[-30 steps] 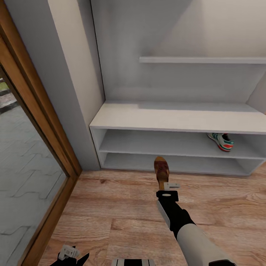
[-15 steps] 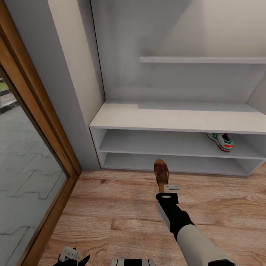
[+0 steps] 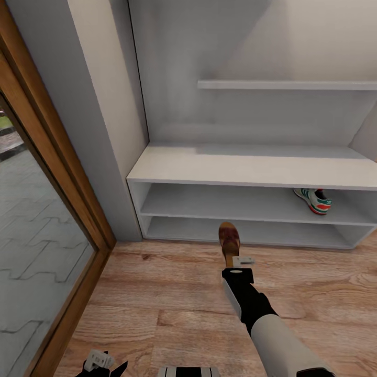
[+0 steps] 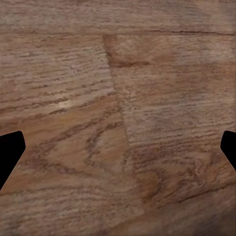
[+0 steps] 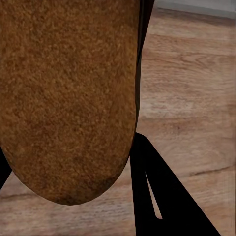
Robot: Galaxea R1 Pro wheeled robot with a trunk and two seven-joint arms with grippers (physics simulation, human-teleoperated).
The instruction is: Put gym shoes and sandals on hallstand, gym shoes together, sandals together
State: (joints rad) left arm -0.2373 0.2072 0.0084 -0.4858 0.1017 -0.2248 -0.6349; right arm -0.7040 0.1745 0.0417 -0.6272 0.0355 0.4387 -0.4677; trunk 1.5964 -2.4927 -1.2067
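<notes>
My right gripper (image 3: 231,258) is shut on the heel end of a brown sandal (image 3: 229,239), held a little above the wood-plank corridor floor (image 3: 157,298). The sandal's toe points at the lowest shelf of the white hallstand (image 3: 251,170). In the right wrist view the sandal's brown sole (image 5: 69,98) sits against a dark finger (image 5: 162,196). One cream gym shoe (image 3: 313,200) with green stripes lies on the rack's upper open shelf, far right. My left gripper (image 3: 102,364) hangs low over bare floor (image 4: 118,98) and is open, with nothing between its fingers (image 4: 10,152).
A long floating shelf (image 3: 288,85) hangs above the rack. A grey wall pillar (image 3: 99,104) stands left of the rack. A wood-framed glass door (image 3: 57,173) runs along the far left. Bare floor lies in front of the rack.
My right arm has edged forward, carrying the sandal slightly closer to the rack's bottom shelf. The left gripper has stayed put.
</notes>
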